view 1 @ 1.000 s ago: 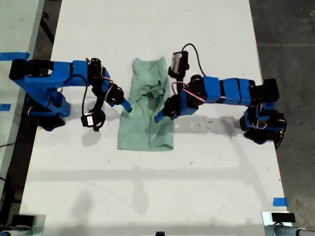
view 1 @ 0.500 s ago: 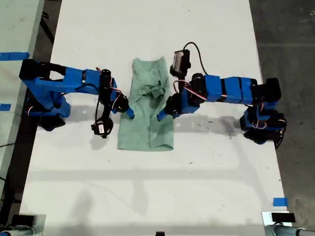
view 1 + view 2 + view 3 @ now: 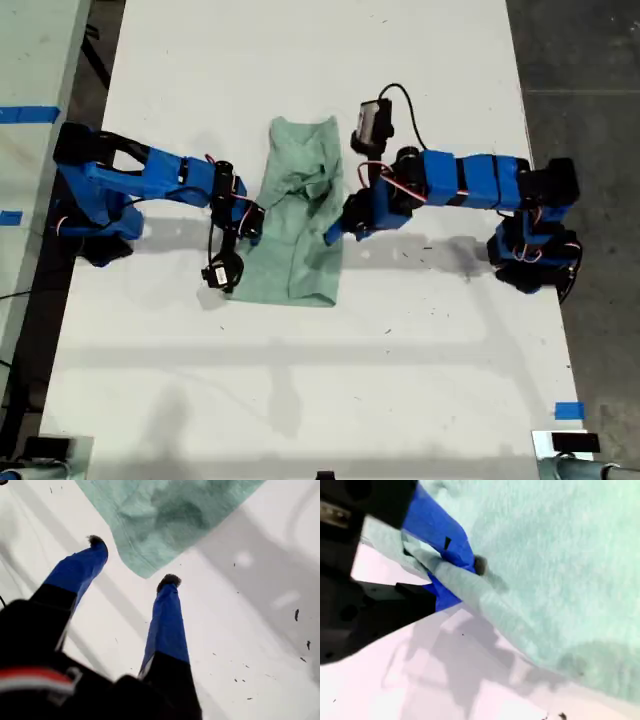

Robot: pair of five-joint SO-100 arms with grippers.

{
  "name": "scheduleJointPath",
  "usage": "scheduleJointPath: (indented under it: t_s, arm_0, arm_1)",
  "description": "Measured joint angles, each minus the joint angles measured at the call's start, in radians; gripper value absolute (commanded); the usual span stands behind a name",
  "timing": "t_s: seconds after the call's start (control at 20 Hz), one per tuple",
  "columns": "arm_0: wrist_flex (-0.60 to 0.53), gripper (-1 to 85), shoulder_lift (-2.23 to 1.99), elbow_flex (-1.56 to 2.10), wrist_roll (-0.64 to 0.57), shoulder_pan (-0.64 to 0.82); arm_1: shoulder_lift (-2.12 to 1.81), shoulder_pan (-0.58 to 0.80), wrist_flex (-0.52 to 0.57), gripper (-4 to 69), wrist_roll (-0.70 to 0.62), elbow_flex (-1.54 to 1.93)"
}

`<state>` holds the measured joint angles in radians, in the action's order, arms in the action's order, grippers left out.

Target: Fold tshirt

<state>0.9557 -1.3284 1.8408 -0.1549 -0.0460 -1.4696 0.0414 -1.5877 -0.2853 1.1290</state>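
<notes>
Tshirt (image 3: 295, 230) lies mid worktop (image 3: 300, 400), already narrowed to a long strip w/ sleeves tucked in and a bunched knot of wrinkles near the collar end. One arm reaches in from each side of the exterior view, so each long edge has a claw close by. Wrist views don't settle which arm is which.

My first claw (image 3: 133, 560) is spread wide, nothing in it. It hovers above the worktop w/ a hemmed corner of the shirt just beyond its tips. Prob placed there to drop onto that corner & take it.

My second claw (image 3: 457, 577) is pinching a fold of the shirt's edge. The cloth drapes over the lower finger and is raised off the worktop, w/ a shadow under it. Holding an edge up like that looks like prep for carrying it across for the next fold, side to side.

Around it there is little: dark specks (image 3: 296, 614) on the white top and a bit of blue tape (image 3: 568, 410) near the lower right corner of the exterior view, well apart from the shirt. Nothing blocks the fold path. Main snags, I'd say: the wrinkled bunch may keep it from lying flat, and the arms are close enough across the strip to crowd each other.
</notes>
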Motion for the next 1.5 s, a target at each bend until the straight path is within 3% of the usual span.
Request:
scheduleJointPath:
  t_s: [0.15,0.4,0.7,0.85,0.95,1.0,1.05,1.2,1.35,1.5]
  arm_0:
    - [0.048,0.0,-0.003,-0.034,0.034,0.0]
    - [0.388,0.0,-0.08,-0.17,0.089,0.008]
    - [0.615,0.0,0.071,-0.598,0.083,0.003]
    - [0.634,0.0,0.31,-0.9,0.057,0.003]
    - [0.584,2.0,0.448,-1.034,0.034,0.003]
    - [0.538,16.9,0.489,-1.051,0.011,0.003]
    - [0.482,23.5,0.529,-1.06,-0.015,0.003]
    - [0.425,26.6,0.588,-1.071,-0.058,0.003]
    - [0.472,26.0,0.58,-1.072,-0.052,0.002]
    - [0.614,25.6,0.499,-1.071,-0.052,-0.014]
  arm_1:
    - [-0.002,0.0,0.0,20.6,0.0,0.005]
    - [-0.002,0.0,0.0,20.6,0.009,0.012]
    - [-0.002,0.0,0.0,20.3,0.02,0.02]
    - [-0.002,0.0,0.0,20.3,0.025,0.02]
    - [-0.002,-0.002,0.0,20.3,0.032,0.029]
    - [0.0,-0.005,0.0,20.3,0.034,0.031]
    - [0.0,-0.006,0.0,20.3,0.034,0.032]
    - [-0.002,-0.011,0.0,20.3,0.037,0.035]
    - [-0.015,-0.015,0.002,20.3,0.044,0.064]
    - [-0.041,-0.015,0.015,20.3,0.046,0.098]
